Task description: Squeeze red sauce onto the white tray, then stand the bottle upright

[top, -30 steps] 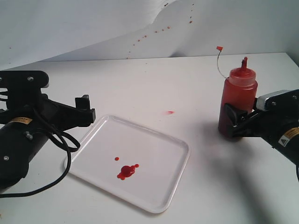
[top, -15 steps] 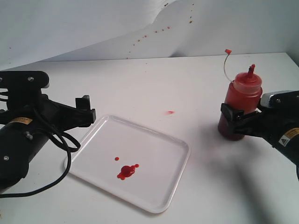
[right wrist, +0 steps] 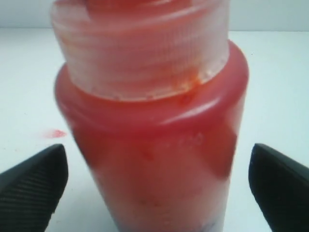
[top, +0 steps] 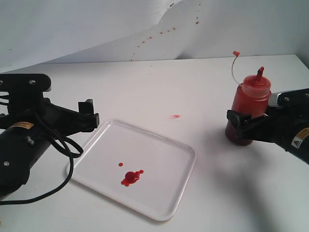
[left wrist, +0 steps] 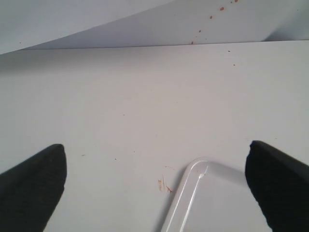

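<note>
The bottle (top: pixel 248 108) stands upright on the table at the right, its tether arching up to a small red tip cap (top: pixel 235 53). My right gripper (top: pixel 241 126) is open around the bottle's lower body. In the right wrist view the bottle (right wrist: pixel 154 145) fills the space between the fingers (right wrist: pixel 34 186), with a gap on each side. The white tray (top: pixel 161 157) lies left of centre and holds a blob of red sauce (top: pixel 131 177) with tiny droplets. My left gripper (top: pixel 89 115) is open and empty at the tray's far left corner (left wrist: pixel 198 166).
A faint pinkish smear (top: pixel 175 116) marks the table between tray and bottle. Red specks (top: pixel 159 33) dot the white backdrop. A black cable (top: pixel 67 159) loops from the left arm beside the tray. Small orange marks (left wrist: pixel 163 183) lie by the tray's corner.
The bottle went from a slight lean to upright on the table. My right gripper's jaws have spread off its sides. The left arm and tray have not moved.
</note>
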Robot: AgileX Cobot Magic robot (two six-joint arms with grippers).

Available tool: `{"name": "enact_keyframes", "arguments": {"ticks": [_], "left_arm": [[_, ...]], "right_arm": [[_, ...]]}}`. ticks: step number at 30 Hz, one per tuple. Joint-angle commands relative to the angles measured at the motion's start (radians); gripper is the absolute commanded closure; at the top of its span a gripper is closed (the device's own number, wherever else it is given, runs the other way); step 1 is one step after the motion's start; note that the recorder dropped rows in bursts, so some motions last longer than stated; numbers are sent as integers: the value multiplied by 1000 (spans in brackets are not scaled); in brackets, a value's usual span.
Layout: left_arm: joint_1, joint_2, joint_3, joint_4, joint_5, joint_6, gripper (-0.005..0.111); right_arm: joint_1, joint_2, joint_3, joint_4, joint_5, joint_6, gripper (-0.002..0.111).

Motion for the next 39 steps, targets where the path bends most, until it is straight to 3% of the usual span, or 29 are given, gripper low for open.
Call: {"name": "enact_keyframes", "arguments": {"ticks": [1,10,20,23,26,27,29,31,33,35,39], "left_arm": [[-3,-4,-2,-1,-5,27,13],[-3,-4,-2,2,3,271,13],[-3,-4,-2,-59,56,229,13],[-3,-4,-2,-87,54,234,13],[14,-4,-26,-146,51,247,16],[23,-4,-42,-179,51,281,19],[53,-4,-81,-285,53,369,37],[83,-4,-122,-378,53,481,65],[114,-4,-162,-464,55,612,101],[147,-4,-198,-509,63,763,105],[228,-6,-261,-660,112,1070,106]], "right_arm": [[-3,-107,3,-49,157,33,16],[-3,-309,3,-205,405,195,16],[-1,-537,3,-205,686,351,16],[5,-624,3,-205,781,403,21],[5,-713,3,-205,849,409,37],[5,-735,3,-205,865,409,44],[5,-785,-6,-205,907,409,64],[5,-814,-29,-205,973,409,82],[5,-821,-74,-205,1077,409,99],[5,-811,-129,-205,1189,400,108],[5,-768,-227,-175,1335,326,108]]}}
